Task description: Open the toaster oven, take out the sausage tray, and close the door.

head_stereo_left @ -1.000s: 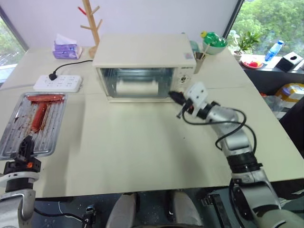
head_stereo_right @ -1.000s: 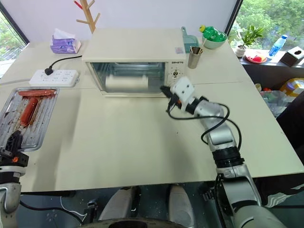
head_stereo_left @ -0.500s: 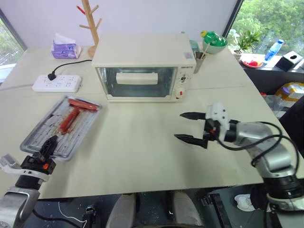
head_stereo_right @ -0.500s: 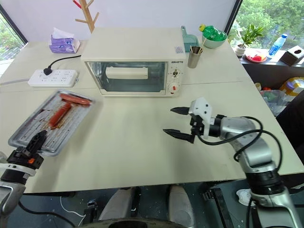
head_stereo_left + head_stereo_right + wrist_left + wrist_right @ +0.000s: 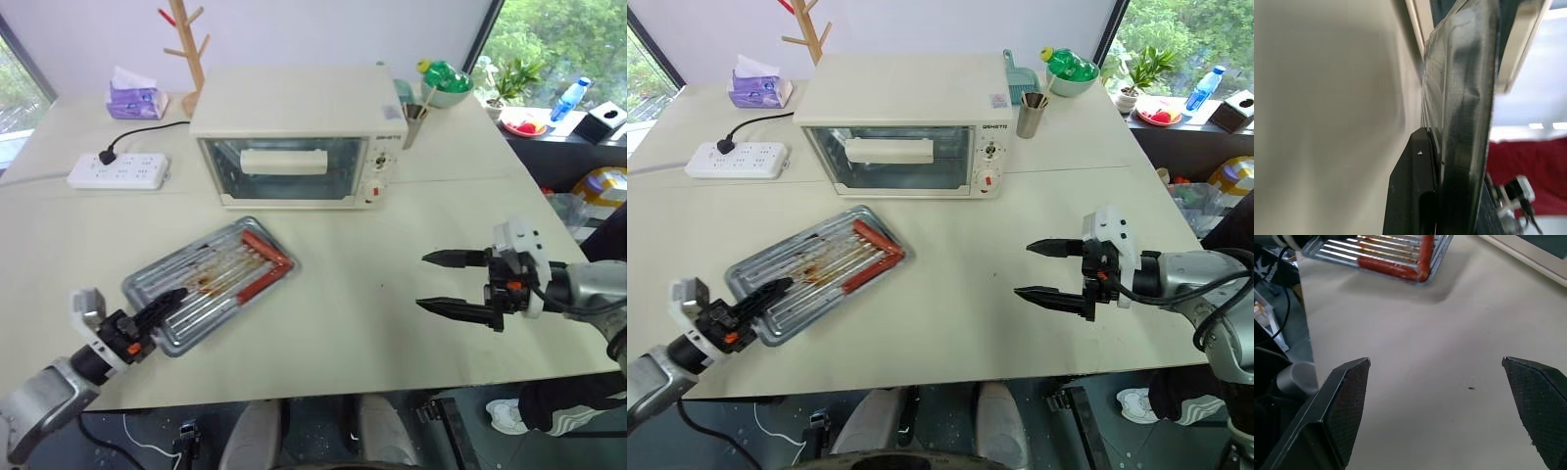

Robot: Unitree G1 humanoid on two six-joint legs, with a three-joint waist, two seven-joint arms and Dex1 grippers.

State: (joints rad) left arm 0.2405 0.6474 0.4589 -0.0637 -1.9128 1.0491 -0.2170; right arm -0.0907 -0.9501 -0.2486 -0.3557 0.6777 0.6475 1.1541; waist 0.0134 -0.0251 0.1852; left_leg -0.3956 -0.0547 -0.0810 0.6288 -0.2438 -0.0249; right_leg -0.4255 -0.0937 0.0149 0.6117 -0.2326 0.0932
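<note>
1. The surface [image 5: 323, 323] is a broad cream tabletop with windows and greenery behind it. The toaster oven [image 5: 299, 137] stands toward its far edge, and everything below is placed from that oven.
2. The oven's door [image 5: 289, 168] is shut, its glass upright and the white bar handle across the top of the window.
3. The sausage tray [image 5: 211, 284] lies in front of the oven and slightly to its left, turned at an angle, its far corner just short of the door. Its near-left corner is close to the surface's front edge.
4. The left gripper [image 5: 157, 308] has its jaws pressed together on the tray's near-left rim; the left wrist view shows the rim [image 5: 1464, 122] clamped edge-on.
5. The right gripper [image 5: 453, 284] hovers in front of the oven and off to its right, jaws spread wide with nothing between them, pointing back across the surface.
6. A wide bare stretch lies between tray and right gripper, directly in front of the door.
7. Left of the oven sit a white power strip [image 5: 119, 170] and a purple tissue pack [image 5: 138, 100]; a metal cup [image 5: 411, 125] is just beside its right rear.
8. A second ago the tray lay far to the oven's left by the surface's edge; it has swung in toward the middle. The right gripper was then closed at the door's right side and has since drawn back and opened.
</note>
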